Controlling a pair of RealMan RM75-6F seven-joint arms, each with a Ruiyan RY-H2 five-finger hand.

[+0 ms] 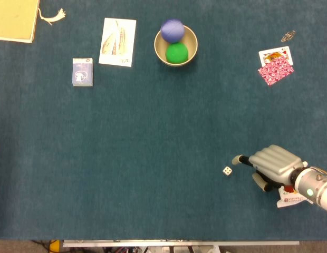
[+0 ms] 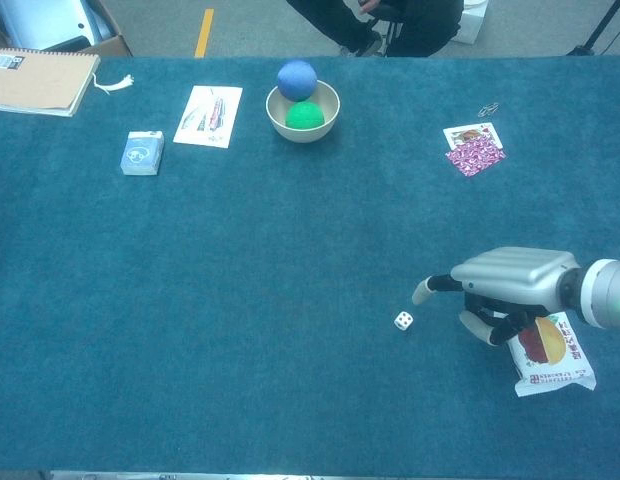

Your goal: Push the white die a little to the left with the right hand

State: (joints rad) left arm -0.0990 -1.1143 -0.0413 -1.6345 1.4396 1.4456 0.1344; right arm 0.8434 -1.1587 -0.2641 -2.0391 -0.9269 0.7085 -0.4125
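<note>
Middle of frame and whole left-lower area: bare blue table cloth (image 1: 126, 158), free passage. Right hand (image 1: 274, 164) sits lower right, one finger stretched left, tip near the white die (image 1: 227, 171) but apart from it. Left of die: open carpet, nothing in the way. Snack packet (image 2: 548, 355) lies under/behind the hand, lower right. Obstacles only along the top: bowl (image 1: 190, 52) with two balls top centre, card box (image 1: 82, 71) and leaflet (image 1: 118, 42) upper left, playing cards (image 1: 276, 65) upper right.

Right hand (image 1: 272, 164) hovers palm down, one finger extended, holding nothing.
</note>
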